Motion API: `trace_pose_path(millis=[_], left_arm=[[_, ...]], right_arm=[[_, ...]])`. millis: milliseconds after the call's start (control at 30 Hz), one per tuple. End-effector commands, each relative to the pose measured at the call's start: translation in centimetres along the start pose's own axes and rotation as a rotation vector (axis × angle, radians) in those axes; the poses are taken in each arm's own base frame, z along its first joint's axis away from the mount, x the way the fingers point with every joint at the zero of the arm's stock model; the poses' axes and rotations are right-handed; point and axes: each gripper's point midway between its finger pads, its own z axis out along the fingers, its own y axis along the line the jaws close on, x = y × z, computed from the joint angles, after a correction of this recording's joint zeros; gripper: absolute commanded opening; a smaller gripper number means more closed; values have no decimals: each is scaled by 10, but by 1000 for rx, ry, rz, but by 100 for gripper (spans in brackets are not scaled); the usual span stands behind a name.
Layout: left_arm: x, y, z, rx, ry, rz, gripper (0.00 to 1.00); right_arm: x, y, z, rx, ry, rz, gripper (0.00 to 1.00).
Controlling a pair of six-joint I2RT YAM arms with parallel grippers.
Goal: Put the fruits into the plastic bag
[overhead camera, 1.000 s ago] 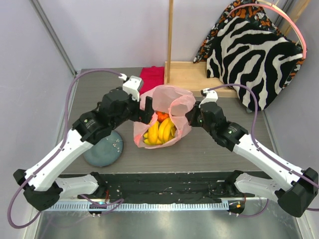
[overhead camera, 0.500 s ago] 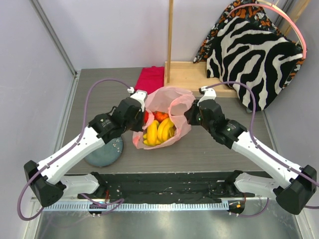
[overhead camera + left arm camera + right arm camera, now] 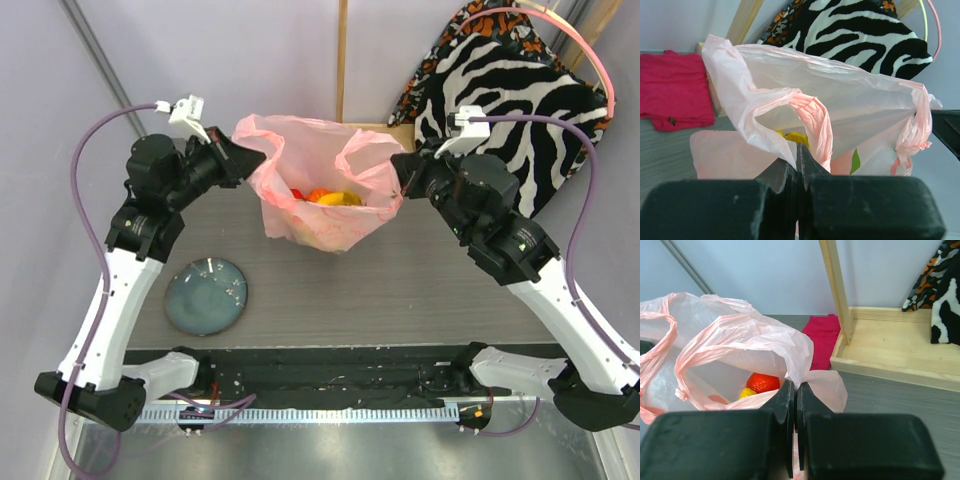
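Evidently flimsy film, fruit-weighted

Pressed together, the left jaws pinch one rim of the thin translucent pink plastic bag (image 3: 325,225); the right jaws clamp the opposite rim. It hangs between them over the grey table (image 3: 450,290), orange and yellow fruits (image 3: 330,197) inside. Film may tear, so bunched rim holds best. No writing is readable.

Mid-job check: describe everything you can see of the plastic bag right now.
The plastic bag is thin, translucent pink film, crinkled, with loop handles. It hangs open-mouthed between the arms: the left gripper is shut on its left edge, the right gripper on its right edge. Inside it show the fruits: orange, red and yellow. Whether its bottom rests on the table cannot be told.
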Motion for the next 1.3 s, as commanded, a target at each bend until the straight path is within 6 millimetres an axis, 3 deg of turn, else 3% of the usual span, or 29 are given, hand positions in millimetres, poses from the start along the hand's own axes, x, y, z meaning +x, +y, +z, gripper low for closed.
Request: trace_pose_path(millis=[0,167,233,367,433,500,533,600,633,667,767,833,933,1067,1100,1267], left_arm=[[26,14,25,95,81,-50,0],[95,59,40,31,244,-76,0],[107,72,42,-4,268,-76,0],[127,88,46,-39,334,-66,0],[129,92,46,-49,344,-52,0],[125,93,44,-61,329,-37,11],[123,92,44,-60,319,-29,16],[116,87,40,-50,291,-11,40],[114,86,39,-44,280,-4,53],[111,84,38,-38,267,5,74],[102,82,32,-51,225,30,99],[92,83,27,-73,187,64,100],[86,91,22,-118,158,84,100],[74,110,15,-195,110,68,100],[71,115,13,-215,99,60,100],[60,144,0,-295,66,4,100]], right_arm=[[22,-19,9,74,43,-66,1],[93,-40,16,135,179,-55,1],[116,-47,18,154,223,-46,1],[133,-52,20,176,253,-44,1],[133,-52,20,179,254,-41,1],[130,-52,20,178,246,-35,6],[126,-51,18,174,237,-31,14],[124,-49,17,165,232,-25,20],[120,-48,15,158,223,-20,28],[116,-46,14,150,215,-16,33],[105,-42,9,127,190,-4,54],[99,-39,6,103,181,0,69],[84,-37,-1,76,147,9,82],[75,-49,-2,63,126,36,91],[72,-68,1,107,120,51,91],[81,-115,9,182,157,104,93]])
